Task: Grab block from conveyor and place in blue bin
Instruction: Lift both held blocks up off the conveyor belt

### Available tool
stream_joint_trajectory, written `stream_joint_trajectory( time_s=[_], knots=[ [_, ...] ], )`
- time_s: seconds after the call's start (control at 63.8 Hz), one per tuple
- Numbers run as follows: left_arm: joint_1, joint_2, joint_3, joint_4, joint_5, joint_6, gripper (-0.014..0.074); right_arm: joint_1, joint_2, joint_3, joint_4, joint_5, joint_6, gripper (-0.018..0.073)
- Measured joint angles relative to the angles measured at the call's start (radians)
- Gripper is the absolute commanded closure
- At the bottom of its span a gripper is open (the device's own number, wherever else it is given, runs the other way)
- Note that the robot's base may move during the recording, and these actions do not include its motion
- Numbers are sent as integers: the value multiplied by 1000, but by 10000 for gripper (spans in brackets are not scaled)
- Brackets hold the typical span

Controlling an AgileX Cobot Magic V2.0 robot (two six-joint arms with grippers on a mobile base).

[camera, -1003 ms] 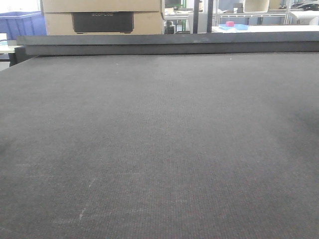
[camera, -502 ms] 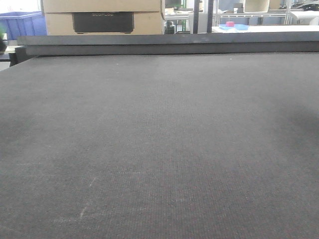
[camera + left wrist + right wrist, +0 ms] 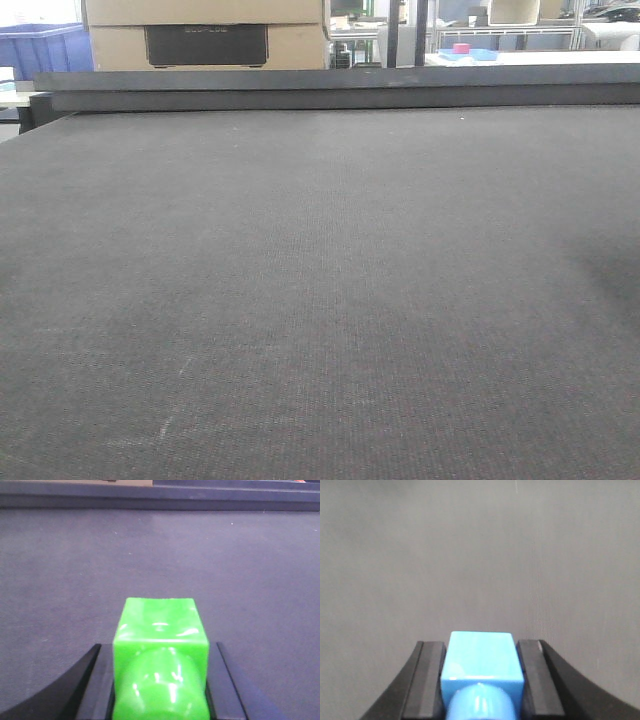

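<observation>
The left gripper (image 3: 159, 650) clamps a green block (image 3: 160, 625); the right gripper (image 3: 480, 647) clamps a blue block (image 3: 481, 655). Both hang over the dark grey conveyor (image 3: 320, 280). A blue bin (image 3: 40, 48) stands beyond its far left corner.

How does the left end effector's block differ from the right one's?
Colour: the left end effector holds a green block, the right end effector a blue block. The green block juts well past its fingertips; the blue block barely does. Both are clamped over the conveyor.
</observation>
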Motion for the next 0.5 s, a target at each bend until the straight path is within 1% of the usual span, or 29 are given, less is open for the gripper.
stream_joint_trajectory(
  time_s=[0.204, 0.376, 0.502],
  knots=[
    [10, -142, 35, 27, -15, 0, 707, 5, -139, 25, -5, -42, -2, 721],
    [10, -200, 35, 36, -81, 1, 707, 5, -213, 25, -5, -110, -2, 721],
    [10, -212, 35, 38, -91, 1, 707, 5, -250, 25, -20, -119, -2, 721]
  ],
)
